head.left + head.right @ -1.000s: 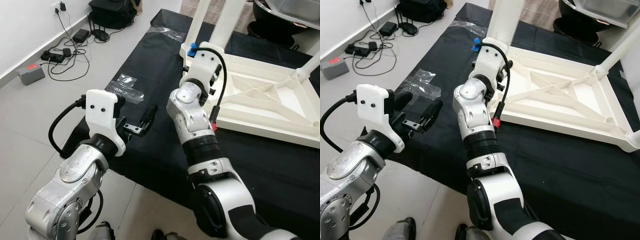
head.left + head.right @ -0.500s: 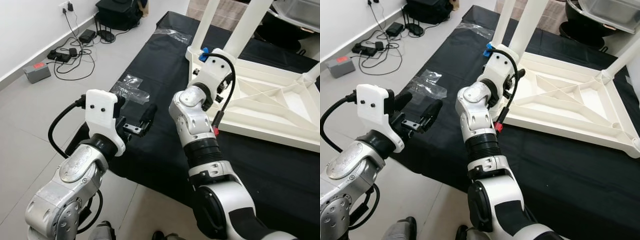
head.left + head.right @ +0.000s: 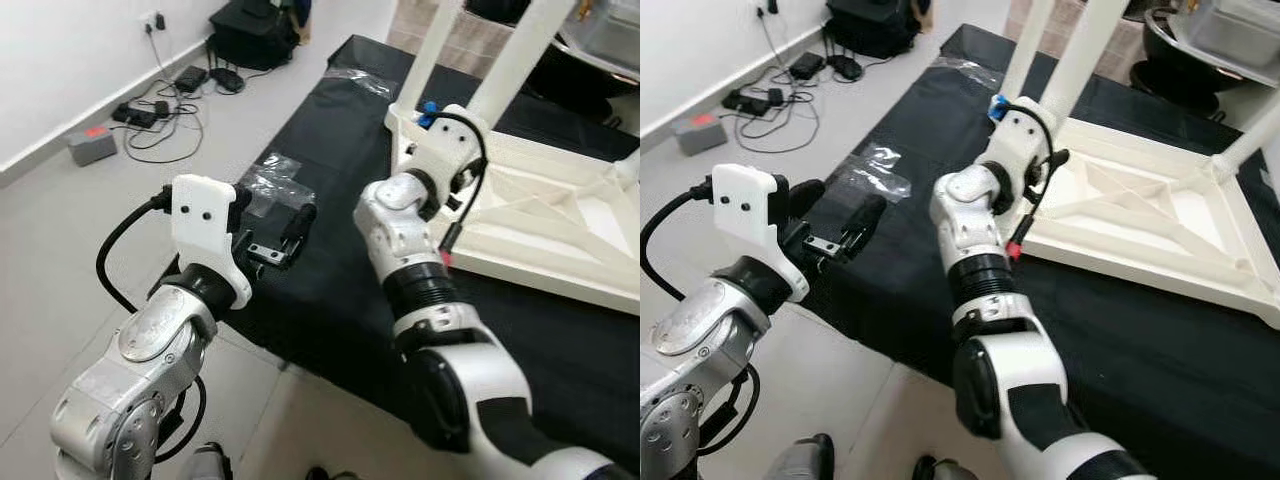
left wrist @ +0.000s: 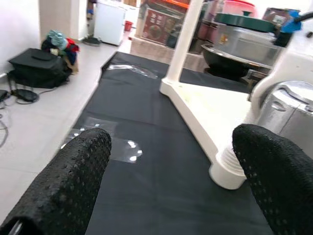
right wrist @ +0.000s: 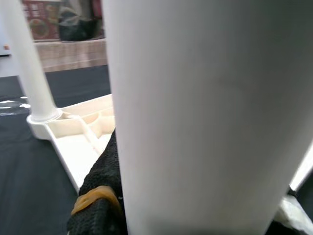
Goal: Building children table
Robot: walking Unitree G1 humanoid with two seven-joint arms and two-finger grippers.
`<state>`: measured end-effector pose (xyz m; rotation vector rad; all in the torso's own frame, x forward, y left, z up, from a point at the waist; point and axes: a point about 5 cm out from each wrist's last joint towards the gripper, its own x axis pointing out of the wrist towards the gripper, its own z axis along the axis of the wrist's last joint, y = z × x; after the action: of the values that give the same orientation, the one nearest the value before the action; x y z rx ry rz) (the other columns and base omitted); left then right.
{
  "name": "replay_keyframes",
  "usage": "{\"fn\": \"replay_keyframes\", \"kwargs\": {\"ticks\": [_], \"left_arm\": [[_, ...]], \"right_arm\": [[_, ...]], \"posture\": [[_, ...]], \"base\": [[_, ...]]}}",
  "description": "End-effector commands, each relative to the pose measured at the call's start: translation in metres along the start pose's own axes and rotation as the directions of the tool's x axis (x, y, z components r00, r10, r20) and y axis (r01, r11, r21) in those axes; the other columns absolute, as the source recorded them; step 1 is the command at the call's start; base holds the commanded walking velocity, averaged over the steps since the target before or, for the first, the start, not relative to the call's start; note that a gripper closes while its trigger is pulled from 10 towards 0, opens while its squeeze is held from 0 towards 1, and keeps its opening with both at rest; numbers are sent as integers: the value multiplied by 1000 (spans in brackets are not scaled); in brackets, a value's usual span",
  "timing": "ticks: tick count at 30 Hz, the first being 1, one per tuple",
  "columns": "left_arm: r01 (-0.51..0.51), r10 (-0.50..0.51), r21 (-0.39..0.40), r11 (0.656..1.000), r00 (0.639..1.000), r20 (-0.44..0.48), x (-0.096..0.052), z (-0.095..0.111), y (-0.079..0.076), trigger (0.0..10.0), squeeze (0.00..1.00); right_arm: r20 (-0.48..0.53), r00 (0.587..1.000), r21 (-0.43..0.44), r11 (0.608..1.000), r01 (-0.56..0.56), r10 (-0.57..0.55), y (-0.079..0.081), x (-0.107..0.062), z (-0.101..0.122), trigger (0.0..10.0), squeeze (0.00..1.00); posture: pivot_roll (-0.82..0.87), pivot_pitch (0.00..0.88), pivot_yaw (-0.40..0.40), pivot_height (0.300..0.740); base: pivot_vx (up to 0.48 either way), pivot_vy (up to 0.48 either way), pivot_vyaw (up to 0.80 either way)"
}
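A white children's table (image 3: 545,215) lies upside down on a black mat (image 3: 330,130), its legs pointing up. My right gripper (image 3: 1050,152) is at the base of the near corner leg (image 3: 1085,45). In the right wrist view that leg (image 5: 205,112) stands between the fingers, with one black finger (image 5: 100,196) against it. A second leg (image 3: 435,45) stands just behind. My left gripper (image 3: 837,205) hovers open over the mat's left edge, holding nothing; its fingers (image 4: 73,181) are wide apart.
Clear tape strips (image 3: 265,178) lie on the mat near the left gripper. Cables and power strips (image 3: 150,110), a grey box (image 3: 92,145) and a black bag (image 3: 255,25) sit on the tiled floor by the wall. Dark pots (image 3: 1180,45) stand behind the table.
The head view has shifted, so the table and mat sit further right and lower. The right gripper stays at the leg's base. The left gripper holds the same open pose.
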<state>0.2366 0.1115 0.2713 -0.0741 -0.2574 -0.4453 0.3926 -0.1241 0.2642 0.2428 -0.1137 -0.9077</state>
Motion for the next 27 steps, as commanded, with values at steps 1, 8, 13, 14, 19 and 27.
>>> {"fn": "replay_keyframes", "kwargs": {"ticks": [1,8,13,14,19,27], "left_arm": [[11,-11,-2,1000,1000,-8,1,-2,-1,10000,0],[13,-13,1,1000,1000,-8,1,-1,-1,10000,0],[26,-26,-6,1000,1000,-12,2,-2,-3,10000,0],[26,-26,-6,1000,1000,-12,2,-2,-3,10000,0],[105,-108,-67,992,993,-43,0,-8,-13,10000,0],[418,-467,-261,870,869,-167,-26,-38,-51,10000,0]], "right_arm": [[-181,960,-97,976,197,-212,-38,27,-43,10000,0],[-161,928,-56,942,330,-335,-60,54,-31,10000,0],[-119,883,-26,890,455,-454,-89,84,-14,10000,0],[-119,883,-26,890,455,-454,-89,84,-14,10000,0],[-104,863,-15,868,496,-494,-98,91,-8,10000,0],[-102,879,-22,884,466,-466,-87,83,-10,10000,0]], "posture": [[72,300,-168,740],[72,300,-168,740],[72,304,-156,740],[72,304,-156,740],[74,305,-147,740],[75,301,-141,740]], "base": [[0,0,0],[0,0,0],[0,0,0],[0,0,0],[0,0,0],[0,0,0]]}}
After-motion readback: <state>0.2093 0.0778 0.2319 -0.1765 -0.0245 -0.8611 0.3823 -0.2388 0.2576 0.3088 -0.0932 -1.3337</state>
